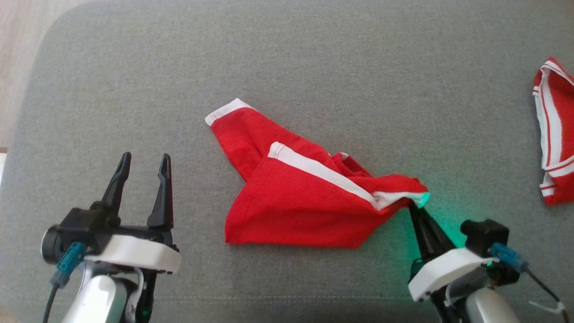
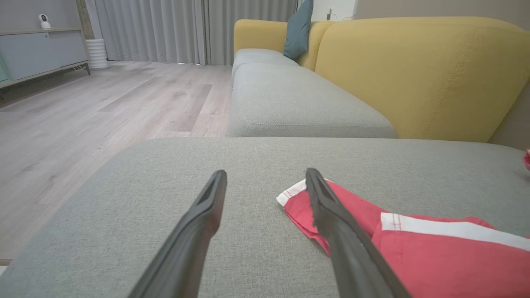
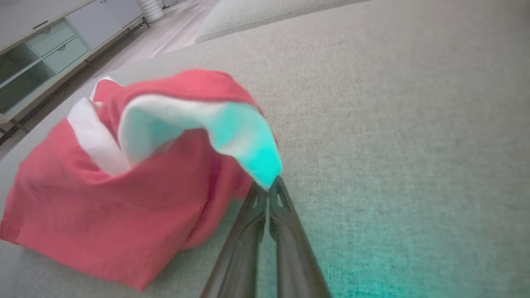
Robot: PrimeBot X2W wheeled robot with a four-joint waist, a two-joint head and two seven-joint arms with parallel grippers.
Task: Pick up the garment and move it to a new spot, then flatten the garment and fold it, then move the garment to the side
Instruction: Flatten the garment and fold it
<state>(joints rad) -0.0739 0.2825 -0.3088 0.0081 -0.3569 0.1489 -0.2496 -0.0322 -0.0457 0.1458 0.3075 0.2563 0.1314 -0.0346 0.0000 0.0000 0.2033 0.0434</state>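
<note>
Counting from the head view first: two red garments with white trim on the grey cushion [image 1: 134, 67], plus two pincers. The garment [image 1: 296, 202] lies crumpled mid-cushion. The second garment [image 1: 554, 152] sits well apart from it at the right edge. The left pincer [image 1: 146, 156] hovers at lower left, fingers wide apart, holding nothing and clear of the cloth. The right pincer [image 1: 413, 207] at lower right has its fingers pressed together on the garment's white-banded right corner, and there's a green glow on the fabric there.

Left wrist view: both fingers are spread wide over the cushion. One of them overlaps the garment's far white-edged corner in the picture, but I can't tell if it touches. Behind that is one yellow sofa [image 2: 414, 74] with one teal pillow [image 2: 299, 29].

Right wrist view: the two fingers are clamped tight, pinching the tip of the white band. That corner is lifted off the cushion while the rest of the garment slumps on it.
</note>
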